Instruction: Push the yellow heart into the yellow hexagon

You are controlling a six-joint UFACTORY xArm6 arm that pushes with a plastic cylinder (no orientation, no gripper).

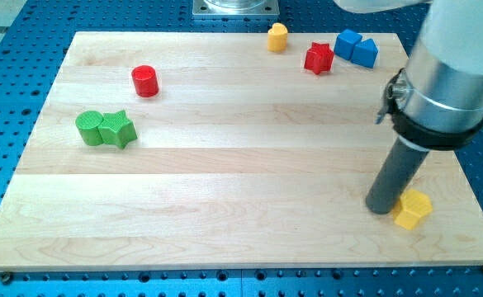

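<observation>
The yellow heart sits at the view's top edge of the wooden board, right of centre. The yellow hexagon lies near the board's bottom right corner. My tip rests on the board just left of the yellow hexagon, touching or nearly touching it. The rod's dark shaft rises from there into the large silver arm body at the view's right. The heart is far from my tip, up the board.
A red star and two blue blocks lie at the top right near the heart. A red cylinder is at the upper left. Two green blocks, one a star, sit together at the left. The wooden board lies on a blue perforated table.
</observation>
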